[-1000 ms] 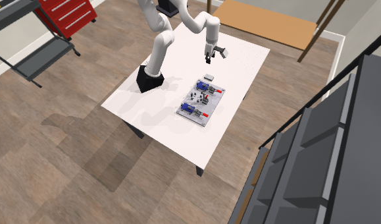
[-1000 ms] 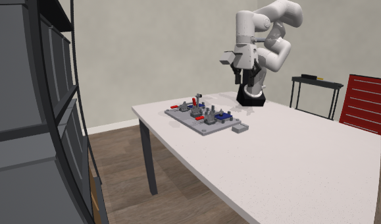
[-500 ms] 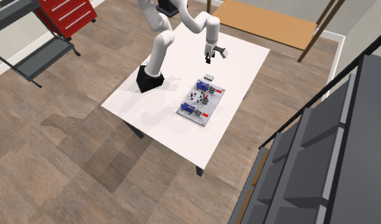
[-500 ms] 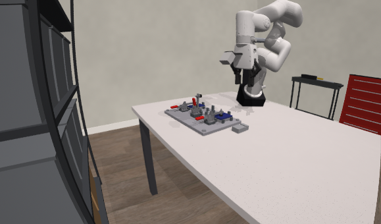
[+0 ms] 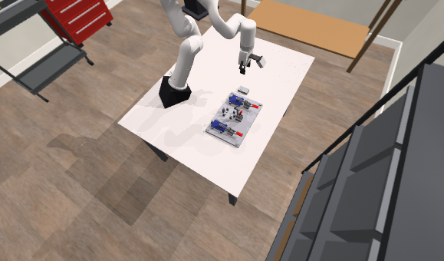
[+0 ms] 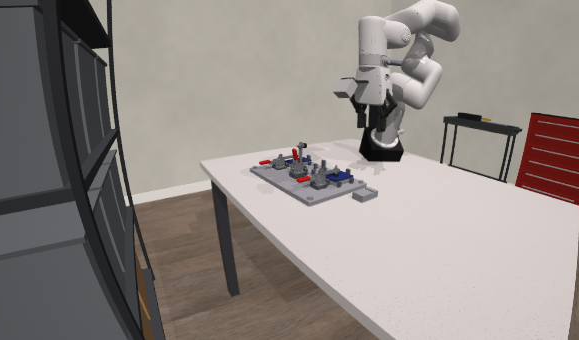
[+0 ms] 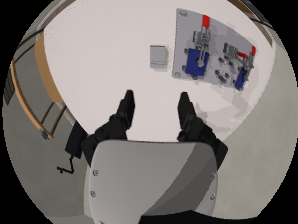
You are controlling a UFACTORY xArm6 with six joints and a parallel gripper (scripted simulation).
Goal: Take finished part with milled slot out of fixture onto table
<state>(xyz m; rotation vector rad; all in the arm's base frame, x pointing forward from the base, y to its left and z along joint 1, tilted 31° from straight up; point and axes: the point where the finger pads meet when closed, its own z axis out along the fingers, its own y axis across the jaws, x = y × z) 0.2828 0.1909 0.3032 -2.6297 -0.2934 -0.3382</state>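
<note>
The grey fixture plate (image 5: pixel 245 133) (image 6: pixel 287 188) (image 7: pixel 178 36) lies on the white table (image 5: pixel 220 161) (image 6: pixel 437 240). Two blue blanks sit in its end nests, one (image 5: pixel 234 100) (image 6: pixel 340 176) (image 7: pixel 194 63) nearer the arm and one (image 5: pixel 218 124) (image 6: pixel 296 160) (image 7: pixel 241 79) farther off, each with a red-handled clamp lying low. The middle clamp's red handle (image 5: pixel 240 113) (image 6: pixel 295 153) stands up and the middle nest looks empty. The grey finished part (image 5: pixel 243 90) (image 6: pixel 364 194) (image 7: pixel 157 56) lies flat on the table beside the plate. My gripper (image 5: pixel 241 70) (image 6: pixel 371 120) (image 7: pixel 156 98) is open and empty, high above the table.
The arm's black base (image 5: pixel 174 93) (image 6: pixel 381 148) stands on the table near the plate. A dark shelf unit (image 5: pixel 373 184) (image 6: pixel 42 170), a red tool cabinet (image 5: pixel 80 15) (image 6: pixel 554 157) and a wooden bench (image 5: pixel 308 27) stand around the table.
</note>
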